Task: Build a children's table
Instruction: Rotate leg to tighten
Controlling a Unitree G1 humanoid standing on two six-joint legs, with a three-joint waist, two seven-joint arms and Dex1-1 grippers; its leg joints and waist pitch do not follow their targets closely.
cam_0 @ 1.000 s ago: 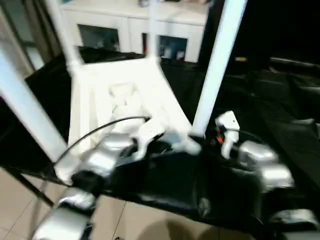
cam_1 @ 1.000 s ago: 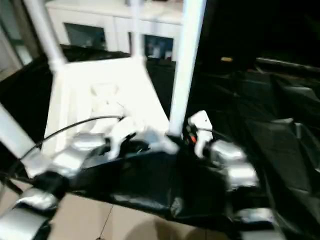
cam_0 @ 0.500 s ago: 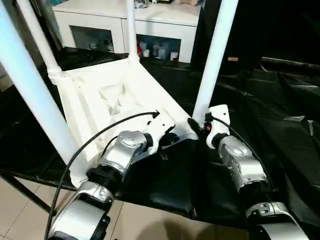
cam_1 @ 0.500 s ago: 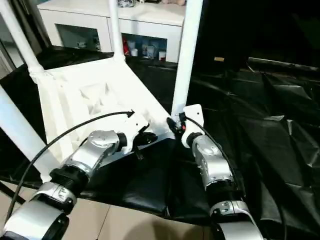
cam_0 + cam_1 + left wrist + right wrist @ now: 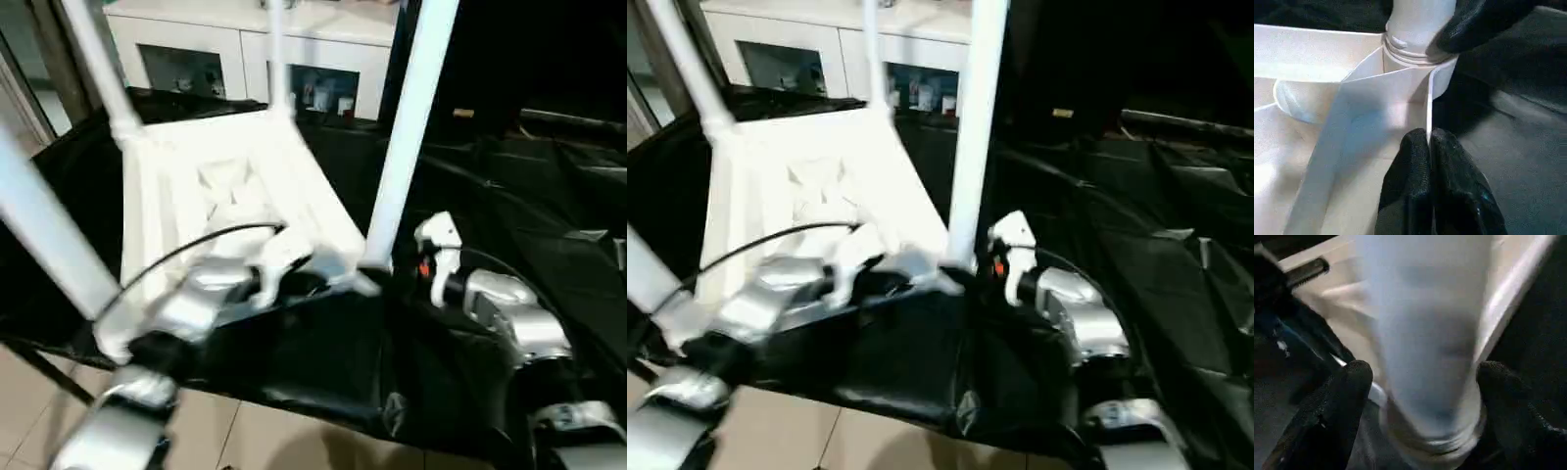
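1. Table (image 5: 235, 186) is upside down on the black sheet (image 5: 549, 264), underside up, with four legs standing in the corner sockets, white cabinet (image 5: 323, 59) behind it.
2. My left gripper (image 5: 1429, 147) is pinched tight on the thin rim of the top, right by the near right socket.
3. My right gripper (image 5: 1420, 382) is spread wide around the base of the near right leg (image 5: 402, 137), fingers (image 5: 1344, 396) on either side, not squeezing as far as I can tell.
4. Looks like the last leg is still being screwed in, so I'd guess we're not quite at the end of the leg step.
5. Next I'd close the right hand on that leg again to turn it further, then think about flipping the whole thing upright.
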